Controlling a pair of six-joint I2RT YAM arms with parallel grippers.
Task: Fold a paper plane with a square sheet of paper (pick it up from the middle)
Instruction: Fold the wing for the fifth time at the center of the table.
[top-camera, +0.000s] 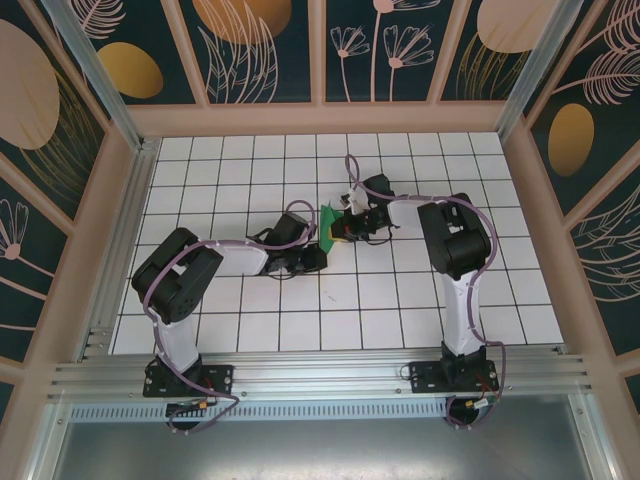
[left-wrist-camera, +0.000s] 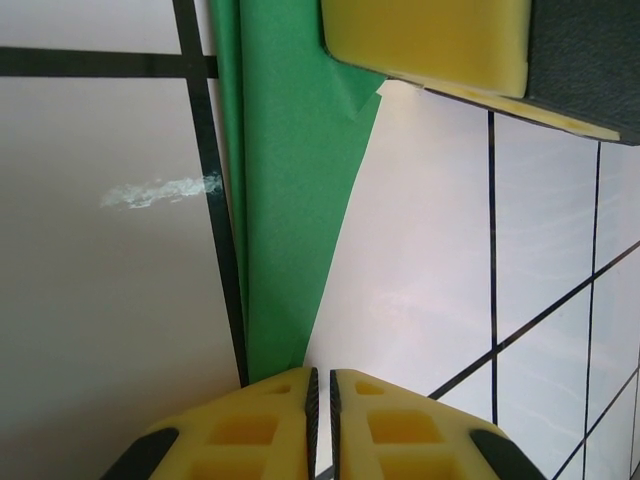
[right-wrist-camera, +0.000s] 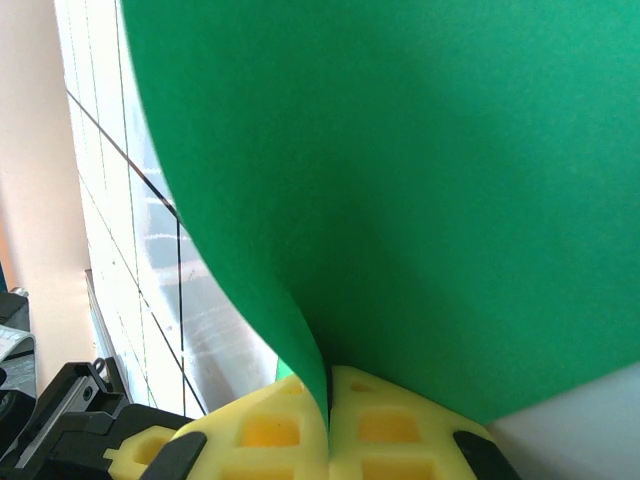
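Left gripper (left-wrist-camera: 322, 395) is slightly open, at the lower tip of the square sheet of paper (left-wrist-camera: 290, 200) as far as we can tell. The paper runs straight ahead of its fingertips, seemingly clear of the table, up to the right gripper (right-wrist-camera: 328, 400), which is clamped on a curled fold. We judge this mid-fold: partly folded, no plane yet. Next move calls for laying it flat, edges aligned, gentle pinches. White tiled table (top-camera: 250, 160), dark grid lines, faint smudge (left-wrist-camera: 160, 190); floral wall panels (top-camera: 265, 45) around.
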